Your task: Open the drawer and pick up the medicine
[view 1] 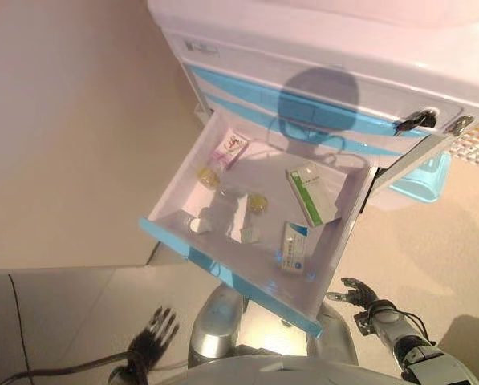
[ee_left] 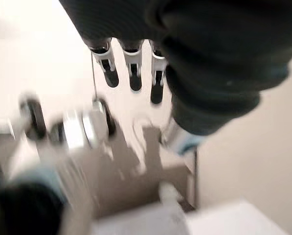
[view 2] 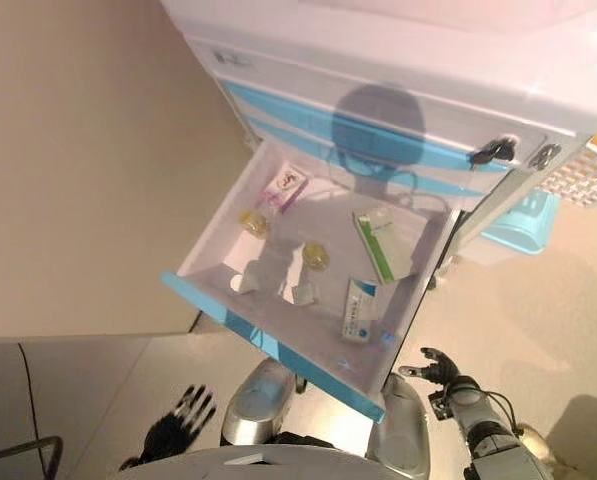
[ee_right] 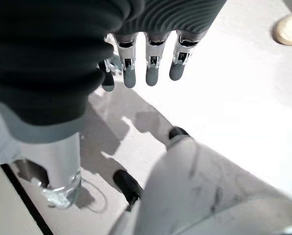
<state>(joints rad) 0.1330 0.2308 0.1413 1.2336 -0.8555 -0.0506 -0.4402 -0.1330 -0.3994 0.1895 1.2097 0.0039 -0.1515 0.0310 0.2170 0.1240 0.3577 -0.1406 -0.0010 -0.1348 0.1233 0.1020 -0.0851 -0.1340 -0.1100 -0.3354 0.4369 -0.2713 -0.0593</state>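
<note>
Below the open drawer's (view 1: 223,273) blue front edge, left hand (view 1: 152,335) and right hand (view 1: 359,293) hang spread, empty.

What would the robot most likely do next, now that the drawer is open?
Probably lift the right hand up over the drawer's blue front toward the blue-and-white box near that edge. The drawer stands open with the medicines in view, while both hands hang low and empty, the left hand farther from the boxes.
</note>
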